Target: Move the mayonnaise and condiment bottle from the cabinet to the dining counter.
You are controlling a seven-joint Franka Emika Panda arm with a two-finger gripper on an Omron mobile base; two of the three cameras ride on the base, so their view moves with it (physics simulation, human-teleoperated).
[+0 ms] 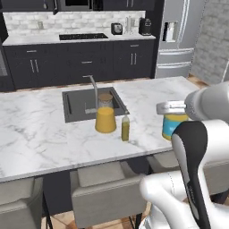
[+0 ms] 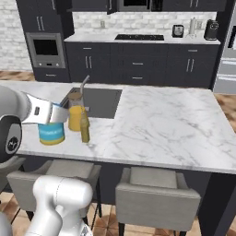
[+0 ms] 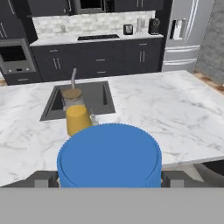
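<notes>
Dining counter [image 1: 40, 129]: white grey-veined marble island top, dark inset sink [image 1: 78, 107] toward its far edge with a faucet [image 1: 93, 89] rising at the sink's near rim; grey stools [image 1: 105, 190] tucked under the near edge. Mayonnaise [image 2: 51, 132], blue lid, yellow body and blue band, is held upright in the air in front of the near edge. Gripper [image 3: 110, 179] sits at lid height, fingers [image 3: 43, 178] spread wide on either side of the blue lid, holding the jar up off the counter. Close by, between jar and sink: a tan-lidded clear carafe of yellow liquid near the sink's near rim, and a slim olive-yellow bottle [image 1: 125, 127] just beside the carafe, nearest the mayonnaise. Rest of marble bare.
</notes>
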